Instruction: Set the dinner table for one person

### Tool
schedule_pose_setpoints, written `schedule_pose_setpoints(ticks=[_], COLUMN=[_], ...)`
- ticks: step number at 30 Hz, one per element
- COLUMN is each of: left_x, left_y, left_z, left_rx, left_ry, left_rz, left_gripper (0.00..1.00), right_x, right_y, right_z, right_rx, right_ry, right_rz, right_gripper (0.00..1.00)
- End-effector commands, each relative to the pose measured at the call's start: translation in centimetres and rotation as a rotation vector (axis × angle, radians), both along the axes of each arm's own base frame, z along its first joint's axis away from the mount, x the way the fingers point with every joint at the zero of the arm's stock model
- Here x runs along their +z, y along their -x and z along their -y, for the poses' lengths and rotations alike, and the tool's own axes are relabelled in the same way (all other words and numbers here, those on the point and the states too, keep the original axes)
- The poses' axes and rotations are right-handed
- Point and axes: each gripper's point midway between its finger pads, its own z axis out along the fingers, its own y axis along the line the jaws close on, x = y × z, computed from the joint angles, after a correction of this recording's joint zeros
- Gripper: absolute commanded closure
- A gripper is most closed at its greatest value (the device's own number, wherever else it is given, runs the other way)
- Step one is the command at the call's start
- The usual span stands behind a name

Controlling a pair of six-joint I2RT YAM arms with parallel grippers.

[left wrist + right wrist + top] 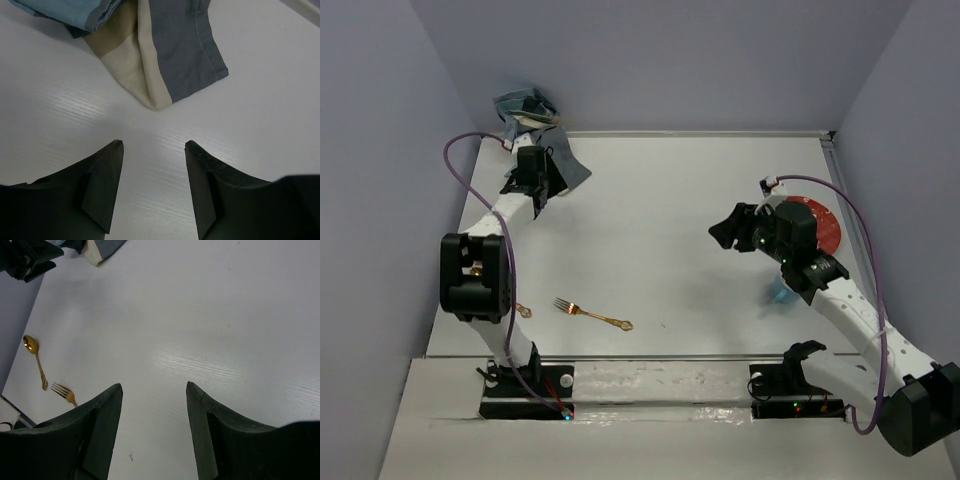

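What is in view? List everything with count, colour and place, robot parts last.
dinner table: one, matte white, under everything
placemat: one, striped blue, grey and beige, crumpled at the far left corner
fork: one, gold, near edge, left of centre
spoon: one, gold, left of the fork, partly hidden by the left arm from above
plate: one, red, right side, partly under the right arm
pale blue thing: one, near right, too blurred to name
left gripper: one, black, open, above bare table beside the placemat's corner
right gripper: one, black, open, above bare table right of centre
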Motion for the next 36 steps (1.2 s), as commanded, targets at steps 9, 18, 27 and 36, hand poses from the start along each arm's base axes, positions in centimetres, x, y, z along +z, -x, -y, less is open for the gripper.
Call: schedule_pose_setpoints(ticks=[9, 18, 27, 36], left_x=[-2.8, -6.7, -8.5, -5.6], left_y=[-7.4, -9.7, -9.9, -6.1], left_z=[-0.2, 0.5, 3.7, 17.7], left_rx=[0.013, -0.013, -0.115, -0.349], left_ry=[-0.083, -0.113, -0.107, 0.001], left_rz=[-0.048, -0.156, -0.204, -0.086], left_gripper=[0.4, 0.47, 1.0, 1.0], right_x=[-0.4, -1.0, -0.8, -1.5], right_y=[-0.5, -0.3, -1.4, -5.5], right_z=[-1.8, -3.1, -3.8, -1.6], right_rx=[0.05, 0.085, 0.071, -0.145], right_ry=[-0.034, -0.024, -0.019, 0.055], right_rz=[0.024, 0.006, 0.022, 0.021], right_gripper=[0.41, 0.42, 0.42, 0.37])
